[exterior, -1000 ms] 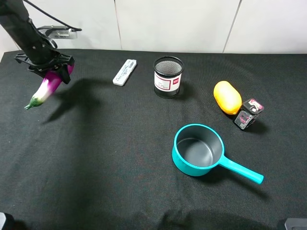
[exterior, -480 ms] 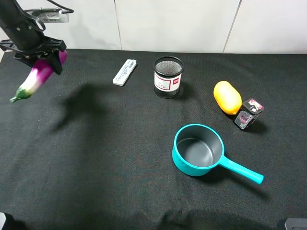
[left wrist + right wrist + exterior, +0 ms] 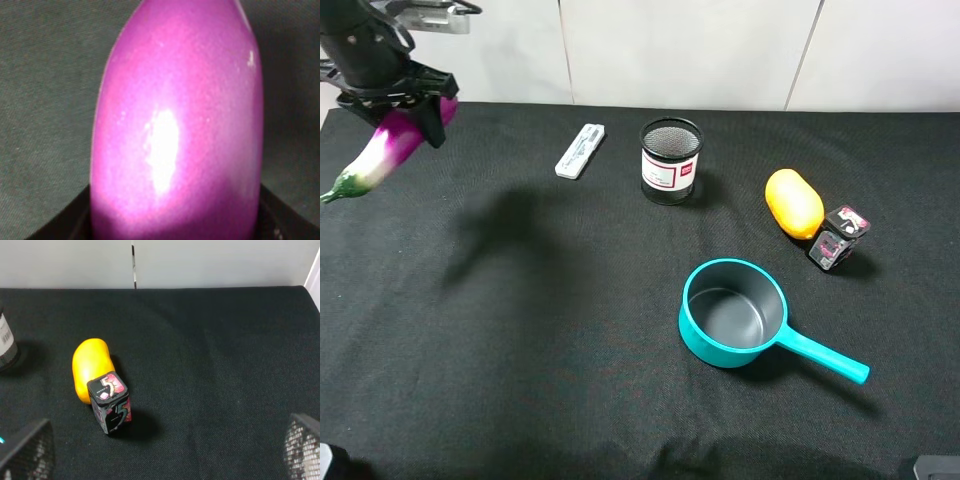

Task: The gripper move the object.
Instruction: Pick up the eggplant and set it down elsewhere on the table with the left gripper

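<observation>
My left gripper (image 3: 405, 105) is shut on the eggplant (image 3: 382, 148) at the far left of the exterior view, high above the black table. The eggplant hangs tilted, its white end and green stem tip pointing down-left. In the left wrist view the glossy magenta eggplant (image 3: 177, 130) fills the frame, held between dark fingers (image 3: 60, 225). My right gripper shows only as two fingertips (image 3: 25, 447) at the lower corners of the right wrist view, wide apart and empty.
A white flat bar (image 3: 580, 150), a black mesh cup (image 3: 671, 160), a yellow oval object (image 3: 793, 202) and a small dark box (image 3: 839, 237) lie toward the back. A teal pan (image 3: 735, 315) sits front right. The yellow object (image 3: 90, 367) and box (image 3: 111, 402) show in the right wrist view.
My left gripper has carried the eggplant up and to the left, toward the table's back-left corner. Its shadow on the cloth has drifted along. Nothing else moved.
</observation>
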`<state>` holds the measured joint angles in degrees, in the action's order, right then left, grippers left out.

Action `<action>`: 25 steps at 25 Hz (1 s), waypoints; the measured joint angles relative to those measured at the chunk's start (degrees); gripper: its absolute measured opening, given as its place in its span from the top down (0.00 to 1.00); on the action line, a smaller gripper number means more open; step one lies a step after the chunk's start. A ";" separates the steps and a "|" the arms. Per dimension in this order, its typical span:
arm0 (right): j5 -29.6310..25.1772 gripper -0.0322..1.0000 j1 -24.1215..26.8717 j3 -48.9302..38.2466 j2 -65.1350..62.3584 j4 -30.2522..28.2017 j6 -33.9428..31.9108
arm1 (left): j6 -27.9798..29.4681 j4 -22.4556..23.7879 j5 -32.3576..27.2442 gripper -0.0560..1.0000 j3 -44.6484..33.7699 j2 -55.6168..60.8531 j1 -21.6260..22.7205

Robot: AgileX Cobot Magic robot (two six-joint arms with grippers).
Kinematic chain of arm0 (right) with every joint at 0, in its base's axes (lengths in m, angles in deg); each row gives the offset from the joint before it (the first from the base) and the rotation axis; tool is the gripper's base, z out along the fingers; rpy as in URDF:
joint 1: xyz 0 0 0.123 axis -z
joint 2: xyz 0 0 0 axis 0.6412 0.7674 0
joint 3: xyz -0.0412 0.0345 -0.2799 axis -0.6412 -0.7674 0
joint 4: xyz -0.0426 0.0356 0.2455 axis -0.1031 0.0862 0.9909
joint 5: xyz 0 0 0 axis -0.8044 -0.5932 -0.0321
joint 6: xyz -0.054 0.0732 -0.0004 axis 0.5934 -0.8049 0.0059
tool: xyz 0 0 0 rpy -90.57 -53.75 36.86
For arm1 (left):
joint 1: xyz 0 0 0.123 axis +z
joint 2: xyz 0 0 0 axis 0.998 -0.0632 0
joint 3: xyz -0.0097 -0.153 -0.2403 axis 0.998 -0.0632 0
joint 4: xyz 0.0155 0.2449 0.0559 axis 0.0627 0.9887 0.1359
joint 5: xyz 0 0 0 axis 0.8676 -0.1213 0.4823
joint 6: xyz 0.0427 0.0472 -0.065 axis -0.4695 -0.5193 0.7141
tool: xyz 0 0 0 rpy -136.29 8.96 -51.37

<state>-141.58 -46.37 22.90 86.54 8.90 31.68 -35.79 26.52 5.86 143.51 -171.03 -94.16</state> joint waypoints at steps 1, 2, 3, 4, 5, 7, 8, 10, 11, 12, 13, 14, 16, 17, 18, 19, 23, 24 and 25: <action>0.00 0.30 0.00 0.00 0.00 0.00 0.00 | 0.31 0.02 0.00 0.40 0.00 0.15 -0.80; 0.00 0.30 0.00 0.00 0.00 0.00 0.00 | 0.75 0.02 0.00 0.40 0.00 0.47 -1.62; 0.00 0.30 0.00 0.00 0.00 0.00 0.00 | 1.16 0.02 -0.05 0.40 0.00 0.62 -2.31; 0.00 0.30 0.00 0.00 0.00 0.00 0.00 | 1.66 0.02 -0.05 0.40 0.00 0.81 -3.14; 0.00 0.30 0.00 0.00 0.00 0.00 0.00 | 2.19 0.02 -0.05 0.40 0.00 0.81 -4.01; 0.00 0.30 0.00 0.00 0.00 0.00 0.00 | 3.00 0.06 -0.05 0.40 0.00 0.81 -5.69; 0.00 0.30 0.00 0.00 0.00 0.00 0.00 | 3.41 0.06 -0.05 0.40 0.00 0.81 -6.63; 0.00 0.30 0.00 0.00 0.00 0.00 0.00 | 4.31 0.13 -0.05 0.40 0.00 0.81 -8.37; 0.00 0.30 0.00 0.00 0.00 0.00 0.00 | 4.80 0.19 0.00 0.40 0.00 0.81 -9.33; 0.00 0.30 0.00 0.00 0.00 0.00 0.00 | 5.34 0.40 0.05 0.40 0.00 0.81 -10.32; 0.00 0.30 0.00 0.00 0.00 0.00 0.00 | 6.14 0.81 0.20 0.40 0.00 0.81 -11.37; 0.00 0.30 0.00 0.00 0.00 0.00 0.00 | 6.90 1.38 0.48 0.40 0.00 0.81 -12.25; 0.00 0.30 0.00 0.00 0.00 0.00 0.00 | 8.44 2.61 0.61 0.40 0.00 0.81 -14.28; 0.00 0.30 0.00 0.00 0.00 0.00 0.00 | 9.02 2.61 0.66 0.40 0.00 0.81 -15.24; 0.00 0.30 0.00 0.00 0.00 0.00 0.00 | 9.44 2.61 0.86 0.40 0.00 0.81 -15.96; 0.00 0.30 0.00 0.00 0.00 0.00 0.00 | 9.74 2.61 1.08 0.40 0.00 0.81 -16.79; 0.00 0.30 0.00 0.00 0.00 0.00 0.00 | 11.37 2.97 1.97 0.40 0.00 0.81 -19.67; 0.00 0.30 0.00 0.00 0.00 0.00 0.00 | 11.69 2.95 2.03 0.40 0.00 0.81 -20.41; 0.00 0.30 0.00 0.00 0.00 0.00 0.00 | 12.04 2.95 2.16 0.40 0.00 0.81 -21.04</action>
<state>-141.58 -46.37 22.90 86.54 8.90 31.68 -23.75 29.48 8.02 143.51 -170.23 -115.19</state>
